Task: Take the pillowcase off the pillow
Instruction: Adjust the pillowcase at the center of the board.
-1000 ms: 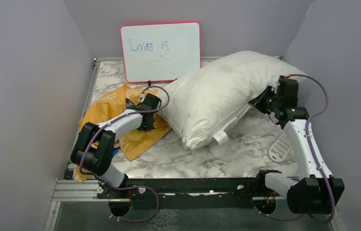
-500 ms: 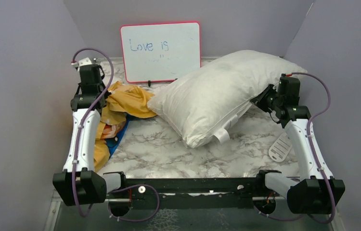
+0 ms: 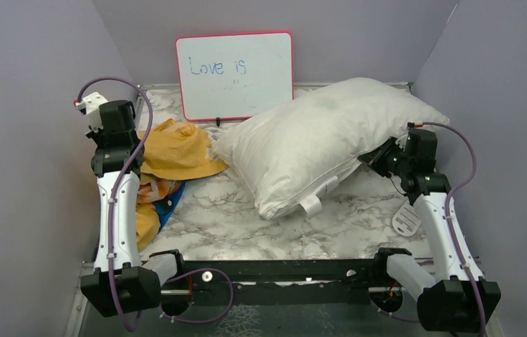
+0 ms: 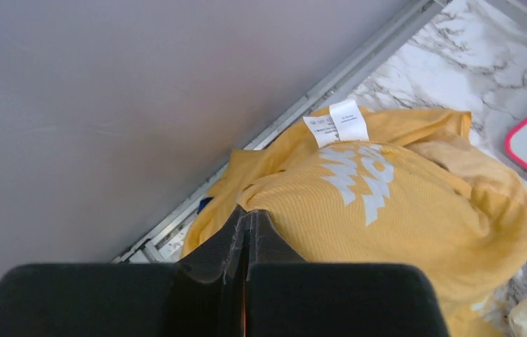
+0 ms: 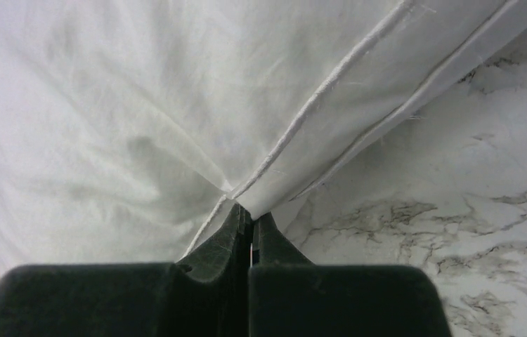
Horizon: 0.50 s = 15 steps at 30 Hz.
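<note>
On table (image 3: 246, 228): left claw (image 4: 248, 215) clamps one pillowcase (image 4: 387, 239), right claw (image 5: 252, 215) clamps one pillow (image 5: 141, 105).

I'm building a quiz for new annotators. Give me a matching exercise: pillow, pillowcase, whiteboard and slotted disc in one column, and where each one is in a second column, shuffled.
1. pillow
2. pillowcase
3. whiteboard
4. slotted disc

a. upright at the back wall
b. bunched at the left side of the table
c. flat near the table's right side
d. middle to right of the table, seam pinched by the right gripper

Pairs: 1-d, 2-b, 3-a, 4-c
</note>
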### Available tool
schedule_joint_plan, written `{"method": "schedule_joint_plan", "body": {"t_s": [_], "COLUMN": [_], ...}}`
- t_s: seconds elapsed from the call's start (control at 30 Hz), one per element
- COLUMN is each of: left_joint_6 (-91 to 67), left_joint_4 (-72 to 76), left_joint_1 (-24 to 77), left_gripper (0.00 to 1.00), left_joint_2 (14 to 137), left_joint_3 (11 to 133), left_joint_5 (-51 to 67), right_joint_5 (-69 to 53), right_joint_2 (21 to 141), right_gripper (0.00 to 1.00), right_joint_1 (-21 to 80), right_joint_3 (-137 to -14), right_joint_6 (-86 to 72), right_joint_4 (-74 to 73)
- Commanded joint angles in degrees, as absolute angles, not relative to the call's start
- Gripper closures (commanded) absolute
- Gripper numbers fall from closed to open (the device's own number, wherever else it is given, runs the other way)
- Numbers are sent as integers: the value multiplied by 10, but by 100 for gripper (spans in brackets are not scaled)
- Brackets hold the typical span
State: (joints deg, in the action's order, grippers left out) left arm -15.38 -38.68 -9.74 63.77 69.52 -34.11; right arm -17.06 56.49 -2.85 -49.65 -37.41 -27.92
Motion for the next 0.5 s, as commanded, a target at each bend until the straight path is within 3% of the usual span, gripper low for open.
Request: {"method": "schedule_joint_plan", "body": {"t_s": [0.0, 0.2, 0.27, 0.3, 0.37, 0.4, 0.47], "left_joint_6": [-154, -163, -160, -158, -156, -162, -174], "left_joint_4": [-354, -355, -358, -359, -366, -374, -386], "left_joint_1": [-109, -113, -113, -113, -113, -113, -113], "left_gripper": [100, 100, 93, 84, 39, 26, 18], "left_joint_2": [634, 640, 645, 648, 653, 656, 659], "left_joint_3": [765, 765, 764, 762, 754, 751, 749], "left_joint_5": [-369, -298, -255, -237, -180, -153, -114], "right_joint_5": [-232, -293, -294, -293, -287, -288, -320], "right_joint_2": [522, 496, 487, 489, 499, 508, 533], "right_gripper": [100, 100, 100, 100, 99, 98, 87], "right_joint_1": [-26, -1, 28, 41, 78, 102, 163], "right_joint_3": [-464, -385, -369, -368, -369, -369, -381], "right_joint_6": [-401, -427, -438, -439, -433, -425, -393], "right_joint_4": [-230, -196, -179, -175, -167, -159, -137]}}
